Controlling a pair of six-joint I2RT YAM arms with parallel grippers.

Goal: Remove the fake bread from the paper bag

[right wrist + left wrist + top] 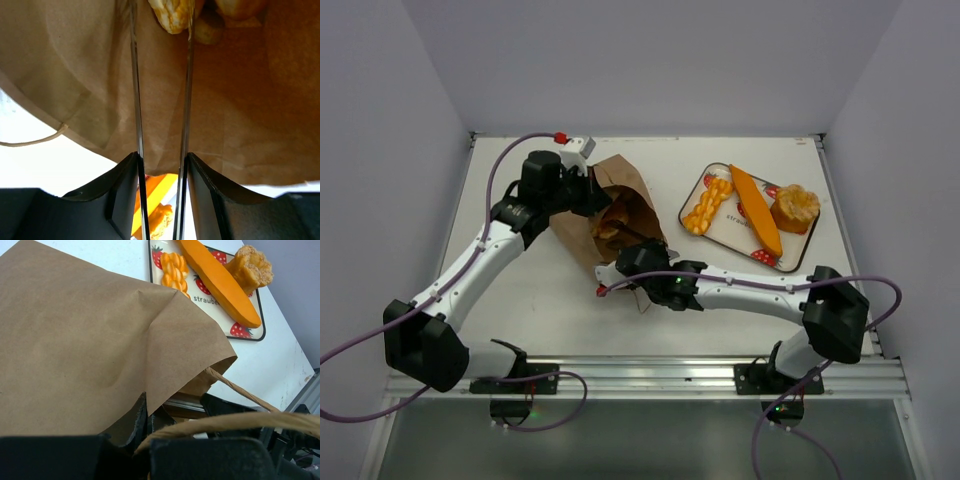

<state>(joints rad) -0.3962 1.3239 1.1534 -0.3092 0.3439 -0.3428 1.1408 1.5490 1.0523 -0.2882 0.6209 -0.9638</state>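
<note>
The brown paper bag stands left of mid-table, mouth open upward. My left gripper is shut on the bag's upper edge, with a string handle draped across it. My right gripper holds metal tongs, whose two thin arms reach into the bag with a gap between them. Pieces of fake bread lie deep inside, at the tong tips. A baguette, a braided piece and a knobbly loaf lie on the strawberry-print tray.
The tray stands at the back right, close to the right wall. White walls enclose the table on three sides. A metal rail runs along the near edge between the arm bases.
</note>
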